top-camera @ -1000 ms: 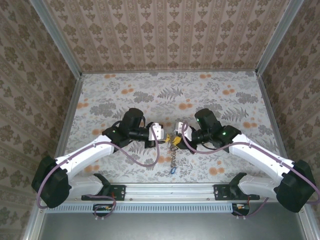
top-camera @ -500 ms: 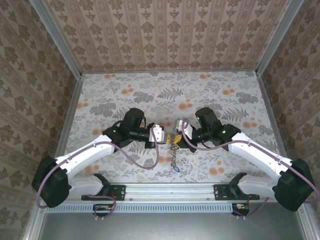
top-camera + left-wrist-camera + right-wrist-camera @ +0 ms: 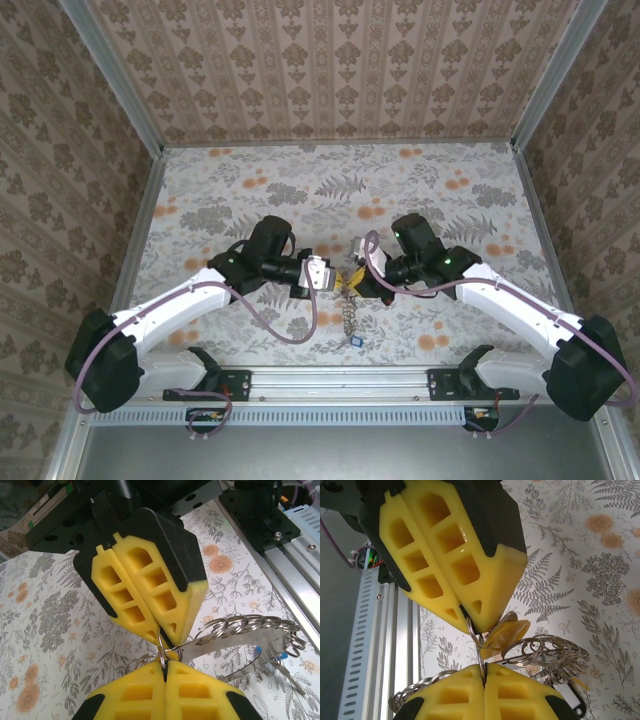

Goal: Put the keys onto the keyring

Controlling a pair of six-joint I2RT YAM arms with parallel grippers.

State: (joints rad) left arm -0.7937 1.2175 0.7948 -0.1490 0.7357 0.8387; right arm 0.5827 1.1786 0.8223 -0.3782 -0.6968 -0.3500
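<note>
**Top external: left gripper [image 3: 324, 273] and right gripper [image 3: 360, 268] both clamped on the keyring [image 3: 347, 312] at mid-table**

Patterned walls [image 3: 330, 70] close the table [image 3: 250, 180] at 9, 12 and 3 o'clock, with pale metal posts in the far corners. A metal rail [image 3: 340, 380] runs along the edge at 6 o'clock. The widest bare stretch of floral surface lies from the grippers toward 12 o'clock, with more at 10 and 2 o'clock. The arms take up the ground at 7 and 5 o'clock. A fair stretch of table separates the grippers from the rail.

The two grippers face each other tip to tip near the centre, a little toward 6 o'clock. In the left wrist view each pair of yellow pads [image 3: 150, 575] is pressed together on one thin wire ring, gripped from opposite sides. The right wrist view shows the same pinch.

The keyring is a silvery string of small linked split rings. From the pinch it trails toward 6 o'clock and stops short of the rail. The yellow key [image 3: 349, 280] sits right at the fingertips. The blue key [image 3: 355, 341] hangs at the chain's other end, nearest the rail. A flat bare metal blade [image 3: 225, 647] juts from the pinch toward 3 o'clock in the left wrist view, under the arch of rings. Whether the chain's lower end rests on the table I cannot tell.
</note>
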